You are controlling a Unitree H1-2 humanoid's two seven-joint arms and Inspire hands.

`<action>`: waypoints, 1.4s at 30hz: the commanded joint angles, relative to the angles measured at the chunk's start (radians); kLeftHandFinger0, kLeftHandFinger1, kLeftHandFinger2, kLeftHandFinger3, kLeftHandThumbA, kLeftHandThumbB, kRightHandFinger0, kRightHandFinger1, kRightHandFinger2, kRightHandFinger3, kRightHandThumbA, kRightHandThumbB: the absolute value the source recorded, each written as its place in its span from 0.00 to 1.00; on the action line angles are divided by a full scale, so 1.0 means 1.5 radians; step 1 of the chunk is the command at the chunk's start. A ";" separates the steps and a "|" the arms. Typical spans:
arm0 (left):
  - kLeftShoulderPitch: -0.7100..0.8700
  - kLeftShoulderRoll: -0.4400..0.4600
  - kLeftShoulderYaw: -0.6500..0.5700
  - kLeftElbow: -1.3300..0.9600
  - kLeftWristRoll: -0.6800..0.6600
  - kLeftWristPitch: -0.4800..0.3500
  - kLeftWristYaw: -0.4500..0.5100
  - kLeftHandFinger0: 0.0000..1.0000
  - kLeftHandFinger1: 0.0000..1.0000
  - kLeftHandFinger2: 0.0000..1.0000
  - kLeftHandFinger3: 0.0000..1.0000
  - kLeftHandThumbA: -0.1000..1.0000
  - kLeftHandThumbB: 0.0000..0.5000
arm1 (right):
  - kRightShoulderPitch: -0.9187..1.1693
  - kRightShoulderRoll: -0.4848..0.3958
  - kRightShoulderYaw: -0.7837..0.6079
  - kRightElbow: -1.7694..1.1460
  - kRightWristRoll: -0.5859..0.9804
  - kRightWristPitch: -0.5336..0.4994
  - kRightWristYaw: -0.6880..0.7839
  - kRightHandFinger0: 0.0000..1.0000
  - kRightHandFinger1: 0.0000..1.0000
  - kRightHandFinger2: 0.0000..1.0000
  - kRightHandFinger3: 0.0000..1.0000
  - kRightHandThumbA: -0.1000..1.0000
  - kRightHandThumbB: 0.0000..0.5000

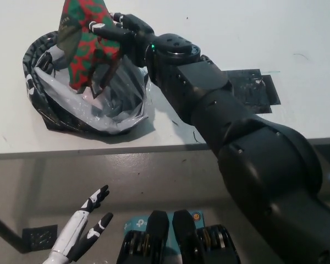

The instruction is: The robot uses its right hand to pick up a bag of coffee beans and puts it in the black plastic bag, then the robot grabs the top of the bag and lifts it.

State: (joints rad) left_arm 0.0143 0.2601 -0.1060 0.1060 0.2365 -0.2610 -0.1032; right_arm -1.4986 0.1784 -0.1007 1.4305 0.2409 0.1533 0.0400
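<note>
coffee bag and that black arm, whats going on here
The right hand holds the red-and-green coffee bag upright over the open black plastic bag on the white table, its lower end at the opening. It is not released yet. The white left hand rests open, low in front of the table.
</note>
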 commanded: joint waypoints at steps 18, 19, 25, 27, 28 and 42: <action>-0.011 0.009 -0.015 -0.029 0.006 -0.004 -0.013 1.00 1.00 1.00 1.00 0.94 0.44 | -0.087 0.006 0.237 -0.020 -0.229 -0.199 -0.116 0.00 0.40 0.79 0.79 0.00 0.29; -0.011 0.008 -0.016 -0.031 0.006 -0.002 -0.013 1.00 1.00 1.00 1.00 0.94 0.44 | -0.087 0.007 0.245 -0.019 -0.236 -0.202 -0.125 0.00 0.40 0.79 0.79 0.00 0.31; -0.011 0.008 -0.021 -0.034 0.005 -0.003 -0.016 1.00 1.00 1.00 1.00 0.93 0.44 | -0.077 0.013 0.329 -0.015 -0.308 -0.236 -0.181 0.00 0.41 0.88 0.86 0.00 0.27; -0.011 0.008 -0.023 -0.037 0.001 0.001 -0.019 1.00 1.00 1.00 1.00 0.93 0.45 | -0.072 0.015 0.342 -0.014 -0.317 -0.244 -0.198 0.00 0.41 0.88 0.85 0.00 0.29; -0.011 0.008 -0.022 -0.037 0.000 -0.001 -0.019 1.00 1.00 1.00 1.00 0.93 0.44 | -0.071 0.016 0.344 -0.013 -0.319 -0.246 -0.200 0.00 0.42 0.89 0.85 0.00 0.30; -0.027 0.013 -0.023 -0.041 0.007 0.011 -0.027 1.00 1.00 1.00 1.00 0.95 0.46 | -0.057 0.001 0.394 -0.004 -0.386 -0.175 -0.152 1.00 1.00 1.00 1.00 0.64 0.63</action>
State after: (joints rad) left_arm -0.0153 0.2616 -0.1425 0.0755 0.2515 -0.2525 -0.1268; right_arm -1.5291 0.1967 0.4586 1.4315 -0.2635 -0.1412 -0.1985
